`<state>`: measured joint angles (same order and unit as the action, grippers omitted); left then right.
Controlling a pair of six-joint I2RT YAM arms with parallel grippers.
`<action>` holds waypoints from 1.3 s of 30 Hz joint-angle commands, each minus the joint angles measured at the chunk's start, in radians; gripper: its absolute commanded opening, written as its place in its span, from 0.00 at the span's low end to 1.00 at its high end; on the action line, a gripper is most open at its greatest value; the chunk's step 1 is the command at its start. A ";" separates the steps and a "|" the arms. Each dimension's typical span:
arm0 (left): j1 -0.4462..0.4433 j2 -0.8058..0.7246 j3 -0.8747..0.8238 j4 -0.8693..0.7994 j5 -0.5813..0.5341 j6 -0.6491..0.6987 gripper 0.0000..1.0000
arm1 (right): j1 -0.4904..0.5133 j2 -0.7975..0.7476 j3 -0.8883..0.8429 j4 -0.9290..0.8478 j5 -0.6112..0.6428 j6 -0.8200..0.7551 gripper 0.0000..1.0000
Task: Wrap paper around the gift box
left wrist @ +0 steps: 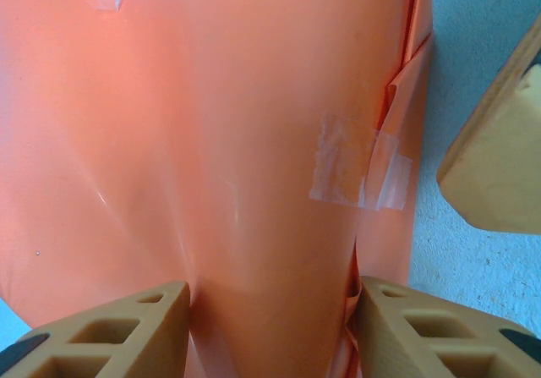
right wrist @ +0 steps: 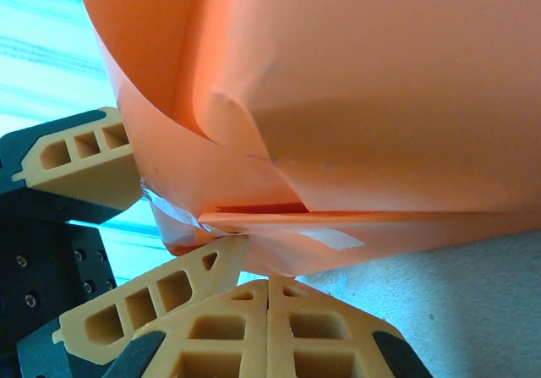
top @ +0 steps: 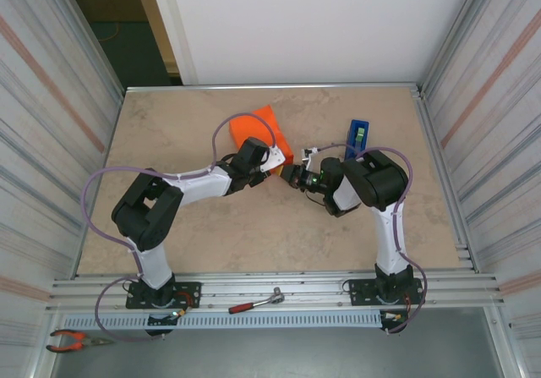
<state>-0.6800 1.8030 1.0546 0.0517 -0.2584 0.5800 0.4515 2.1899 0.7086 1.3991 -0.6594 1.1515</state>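
Tabletop (top: 279, 230): paper (left wrist: 211, 141) seemingly within left gripper (left wrist: 269, 315).

I read no text, label, brand, number or sign: the paper (left wrist: 211, 141) is plain, and the tape dispenser (top: 356, 137) is too small to resolve.

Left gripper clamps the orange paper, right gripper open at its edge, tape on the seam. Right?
No: the right gripper is shut, fingers pressed together at the paper's edge; the right wrist view shows it. Left gripper clamps the paper, tape on the seam.
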 commanded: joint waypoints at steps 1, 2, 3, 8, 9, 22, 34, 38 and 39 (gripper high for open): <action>0.017 0.037 -0.004 -0.095 -0.002 -0.001 0.51 | 0.003 0.016 -0.009 -0.033 -0.013 -0.005 0.00; 0.017 0.037 -0.003 -0.094 -0.002 -0.001 0.51 | 0.005 0.024 0.002 -0.036 -0.013 -0.002 0.00; 0.017 0.036 -0.002 -0.094 -0.001 -0.001 0.51 | 0.007 0.030 0.015 -0.040 -0.013 -0.001 0.00; 0.017 0.038 -0.003 -0.094 -0.001 0.000 0.51 | 0.020 0.060 0.069 -0.076 -0.008 -0.003 0.00; 0.017 0.038 -0.003 -0.095 -0.001 0.000 0.51 | 0.021 0.064 0.072 -0.078 -0.008 -0.004 0.00; 0.017 0.036 -0.003 -0.093 -0.001 0.001 0.51 | 0.000 -0.054 0.011 -0.098 -0.025 -0.016 0.00; 0.017 0.038 -0.004 -0.096 -0.002 0.003 0.51 | -0.005 -0.092 0.020 -0.108 -0.027 -0.014 0.00; 0.017 0.036 -0.006 -0.096 -0.002 0.004 0.51 | -0.011 -0.104 0.029 -0.119 -0.028 -0.016 0.00; 0.017 0.036 -0.006 -0.094 -0.002 0.003 0.51 | -0.013 -0.107 0.032 -0.122 -0.028 -0.016 0.00</action>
<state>-0.6800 1.8030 1.0546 0.0509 -0.2584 0.5800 0.4469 2.1220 0.7273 1.2816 -0.6754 1.1484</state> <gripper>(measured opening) 0.512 0.063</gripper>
